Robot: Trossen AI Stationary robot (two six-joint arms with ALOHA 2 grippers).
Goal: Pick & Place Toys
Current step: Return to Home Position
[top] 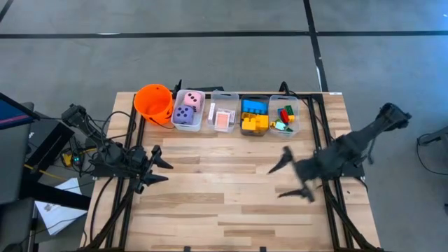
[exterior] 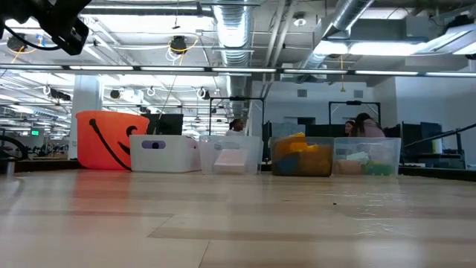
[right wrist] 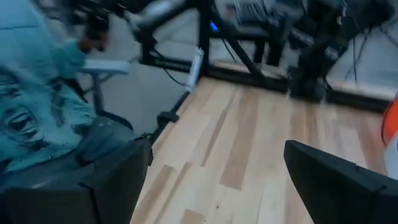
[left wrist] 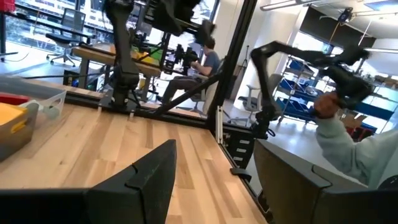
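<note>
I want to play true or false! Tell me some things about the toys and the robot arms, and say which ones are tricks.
1. The pink die and the purple die share the white bin. True.
2. The orange bucket stands at the right arm's end of the row. False: it is at the left arm's end.
3. The left gripper holds a brick. False: it is open and holds nothing.
4. The right gripper is open. True.
5. The yellow bricks lie in a bin with blue bricks. True.

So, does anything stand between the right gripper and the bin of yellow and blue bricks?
Nothing visible does: only bare table lies between the open right gripper and that bin. The left gripper waits far left.
</note>
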